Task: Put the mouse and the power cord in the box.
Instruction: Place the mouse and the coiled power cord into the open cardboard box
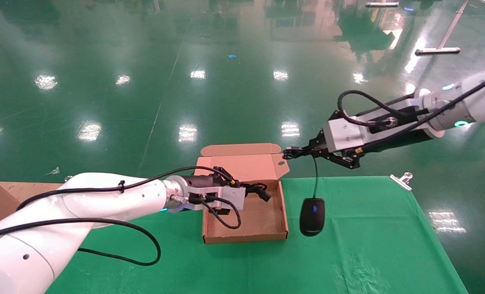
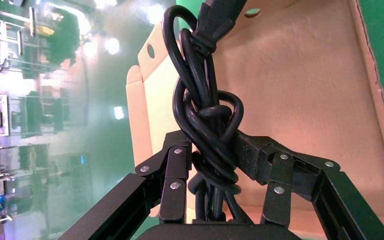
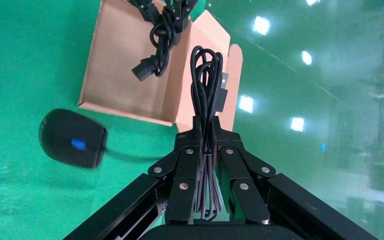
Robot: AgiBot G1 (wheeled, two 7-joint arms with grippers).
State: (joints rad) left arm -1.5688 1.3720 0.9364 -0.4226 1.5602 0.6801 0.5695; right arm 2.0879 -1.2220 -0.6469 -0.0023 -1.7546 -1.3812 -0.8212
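Left claw (image 1: 242,192) over the open box (image 1: 267,220), clamped on the knotted power cord (image 2: 207,125); cord's plug end (image 1: 264,195) hangs inside the box above its floor. Right claw (image 1: 297,153) raised past the box's far right corner, pinched tight on the folded bundle of the mouse's thin cord (image 3: 207,75). One strand drops from it to the mouse (image 1: 311,216), which hangs above the green counter (image 1: 369,245) just right of the box, blue wheel lit. Box lid stands open at the far side.
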